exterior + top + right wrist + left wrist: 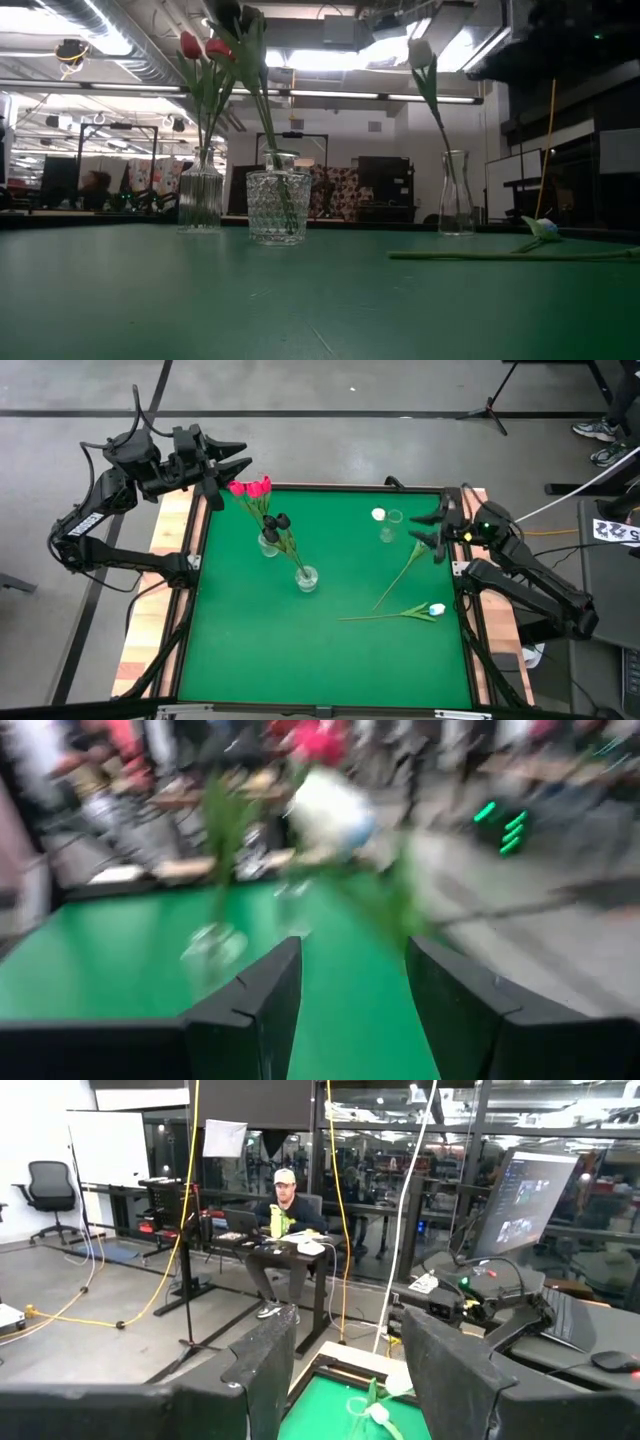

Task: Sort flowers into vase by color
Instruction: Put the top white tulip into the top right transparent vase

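**Green table, three vases, two tulips lying loose**

The green table (250, 650) has a wood-edged frame, in a workshop with grey floor, ceiling strip lights and cables. A person (285, 1205) sits at a desk beyond. Little writing is legible.

At 11 o'clock a ribbed vase (268, 544) holds pink-red tulips (250, 488); near centre a cut-glass vase (306, 578) holds black tulips (277, 521). At 1 o'clock a slim vase (388, 528) holds a white tulip (378, 514). At 3 to 4 o'clock lie a stem (400, 575) and another white tulip (436, 609).

The left gripper (240, 458) and right gripper (428, 528) are spread, empty.
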Robot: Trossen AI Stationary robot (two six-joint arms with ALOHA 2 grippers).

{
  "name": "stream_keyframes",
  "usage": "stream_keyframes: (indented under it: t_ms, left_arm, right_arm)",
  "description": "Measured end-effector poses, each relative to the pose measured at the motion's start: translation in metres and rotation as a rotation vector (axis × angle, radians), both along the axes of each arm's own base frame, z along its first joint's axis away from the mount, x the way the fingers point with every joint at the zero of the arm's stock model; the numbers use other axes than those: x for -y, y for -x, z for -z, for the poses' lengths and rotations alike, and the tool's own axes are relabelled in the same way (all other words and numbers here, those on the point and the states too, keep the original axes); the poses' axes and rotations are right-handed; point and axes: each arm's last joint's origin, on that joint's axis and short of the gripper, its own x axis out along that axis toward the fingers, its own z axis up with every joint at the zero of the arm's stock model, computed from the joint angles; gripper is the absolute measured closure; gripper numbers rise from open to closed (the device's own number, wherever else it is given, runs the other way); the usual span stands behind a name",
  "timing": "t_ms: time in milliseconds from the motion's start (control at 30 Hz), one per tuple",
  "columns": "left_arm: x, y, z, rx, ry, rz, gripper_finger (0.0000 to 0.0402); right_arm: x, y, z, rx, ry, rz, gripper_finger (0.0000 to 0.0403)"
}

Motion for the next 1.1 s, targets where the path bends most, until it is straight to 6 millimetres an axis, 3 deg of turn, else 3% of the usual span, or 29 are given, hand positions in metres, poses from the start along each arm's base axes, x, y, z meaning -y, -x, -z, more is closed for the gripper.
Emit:
stream_keyframes:
  t_ms: [233,467,600,900,1100]
  left_arm:
    - [0.0,0.0,0.0,-0.004,0.001,0.0,0.022]
    - [-0.001,-0.004,0.005,-0.038,0.022,0.0,0.022]
    - [-0.003,-0.008,0.007,-0.045,0.035,0.001,0.022]
    - [-0.005,-0.014,0.015,-0.064,0.059,0.001,0.022]
    - [-0.005,-0.013,0.015,-0.065,0.058,0.001,0.022]
  right_arm:
    - [-0.018,0.01,0.018,-0.278,-0.191,-0.189,0.0221]
    - [-0.033,0.011,0.01,-0.488,-0.142,-0.248,0.0221]
    - [-0.036,-0.003,0.003,-0.588,-0.036,-0.288,0.0221]
    - [-0.044,-0.045,0.014,-0.951,0.184,-0.436,0.0221]
    - [-0.042,-0.063,0.016,-1.055,0.281,-0.505,0.0221]
